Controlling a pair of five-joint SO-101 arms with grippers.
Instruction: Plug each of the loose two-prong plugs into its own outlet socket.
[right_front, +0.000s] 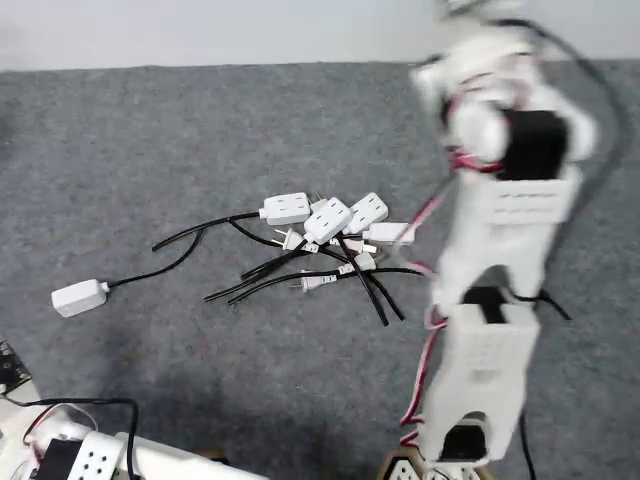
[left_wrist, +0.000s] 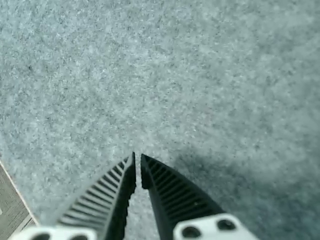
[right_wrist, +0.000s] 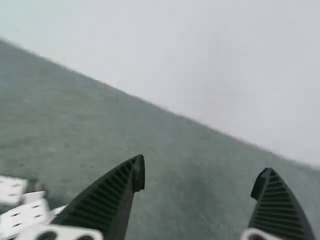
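**A:** Where were the plugs?

**B:** The loose plugs (right_front: 318, 282) lay tangled among the outlet sockets (right_front: 328, 220) in the middle of the table (right_front: 150, 150). The right gripper (right_wrist: 202, 175) was held up near them, fingers wide apart. The left gripper (left_wrist: 138, 159), fingers all but together, faced bare table.

**A:** And the risk?

**B:** Probably the crossed cords (right_front: 370, 290). Lifting one plug could drag its neighbours along.

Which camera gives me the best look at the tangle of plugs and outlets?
High view: the tangle lies whole on the carpet. Right wrist view catches two outlet blocks; left wrist view faces carpet.
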